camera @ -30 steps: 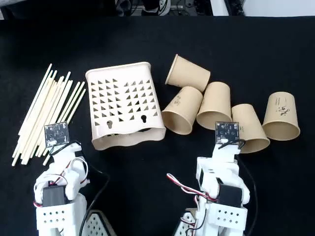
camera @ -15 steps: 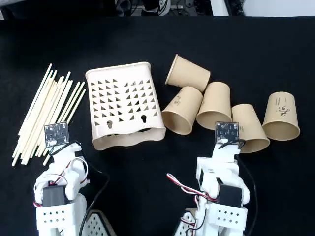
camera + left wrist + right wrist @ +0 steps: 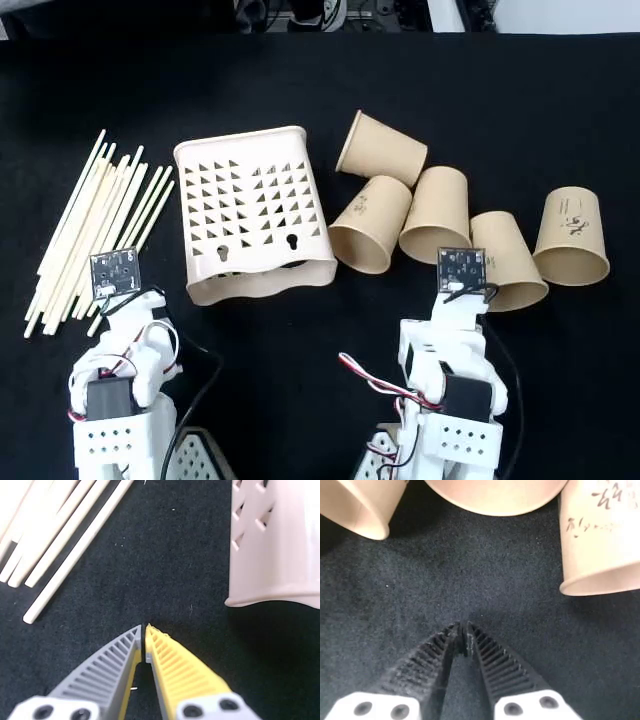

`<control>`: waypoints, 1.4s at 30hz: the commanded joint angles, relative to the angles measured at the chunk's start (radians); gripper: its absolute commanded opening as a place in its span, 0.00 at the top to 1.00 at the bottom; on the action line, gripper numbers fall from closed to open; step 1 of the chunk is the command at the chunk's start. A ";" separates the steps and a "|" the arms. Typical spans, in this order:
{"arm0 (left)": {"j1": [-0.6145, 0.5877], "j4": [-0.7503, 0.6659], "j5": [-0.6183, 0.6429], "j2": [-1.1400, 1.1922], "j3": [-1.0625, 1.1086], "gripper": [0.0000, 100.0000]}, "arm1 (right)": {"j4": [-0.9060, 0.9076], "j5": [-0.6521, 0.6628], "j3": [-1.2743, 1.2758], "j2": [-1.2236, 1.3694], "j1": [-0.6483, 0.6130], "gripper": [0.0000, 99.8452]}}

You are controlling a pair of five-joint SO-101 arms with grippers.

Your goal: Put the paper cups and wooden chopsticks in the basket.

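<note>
High view, my reading: five paper cups point(image 3: 437, 213) lie on their sides in a loose row across the centre right of the frame, all outside the basket point(image 3: 255, 215). The uppermost cup points its mouth toward the left. The other four point their mouths toward the lower edge, and the middle ones touch side to side. The wooden chopsticks point(image 3: 90, 228) lie in a slanted bundle at the centre left, running from upper right to lower left, also outside the basket and just beside it. The basket lies on its side between the bundle and the cups, with a perforated wall facing up. I cannot tell which way its opening faces. The left arm point(image 3: 115, 390) sits at the lower left, below the chopstick ends. The right arm point(image 3: 450, 380) sits at the lower centre right, below the cup mouths. In the left wrist view, the left gripper point(image 3: 144, 630) has its grey and yellow fingers pressed together with nothing between them. It is over bare cloth, with chopstick ends point(image 3: 60, 540) to one side and the basket wall point(image 3: 280, 545) to the other. In the right wrist view, the right gripper point(image 3: 462, 627) has its black fingers together and empty, near three cup rims point(image 3: 600, 535) but apart from them. Everything rests on the table point(image 3: 560, 100), which is covered in black cloth.
</note>
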 commanded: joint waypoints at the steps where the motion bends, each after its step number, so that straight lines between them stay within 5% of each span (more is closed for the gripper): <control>1: 0.007 0.003 0.002 -0.005 0.019 0.97 | 0.003 -0.009 -0.004 -0.068 0.011 0.99; 42: 0.008 0.003 0.002 -0.005 0.019 0.97 | 0.003 -0.015 -0.004 -0.068 -0.021 0.99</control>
